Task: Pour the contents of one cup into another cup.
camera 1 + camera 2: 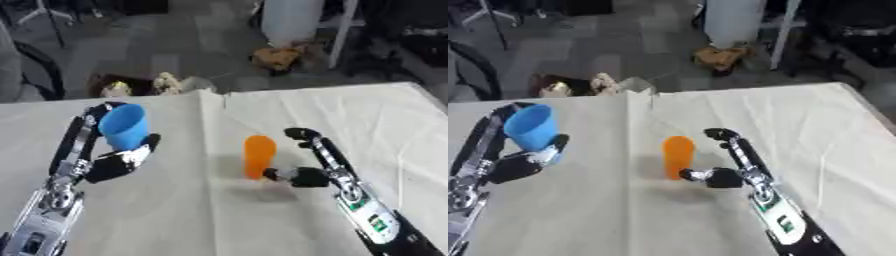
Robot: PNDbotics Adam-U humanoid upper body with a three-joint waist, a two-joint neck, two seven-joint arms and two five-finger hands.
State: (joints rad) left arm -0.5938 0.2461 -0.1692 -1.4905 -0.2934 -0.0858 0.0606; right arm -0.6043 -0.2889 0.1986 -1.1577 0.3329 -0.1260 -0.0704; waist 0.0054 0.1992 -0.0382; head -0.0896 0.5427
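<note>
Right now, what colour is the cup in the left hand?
Blue cup, clearest in the left eye view.

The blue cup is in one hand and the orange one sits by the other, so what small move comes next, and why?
Probably the right hand should close round the orange cup: its fingers are just to the right of the upright cup on the table without clasping it. The left hand already holds the blue cup up, apart from it.

Left hand (118, 162) raised at left, fingers and thumb curled in a grasp, right hand (308, 165) low, fingers spread
</note>
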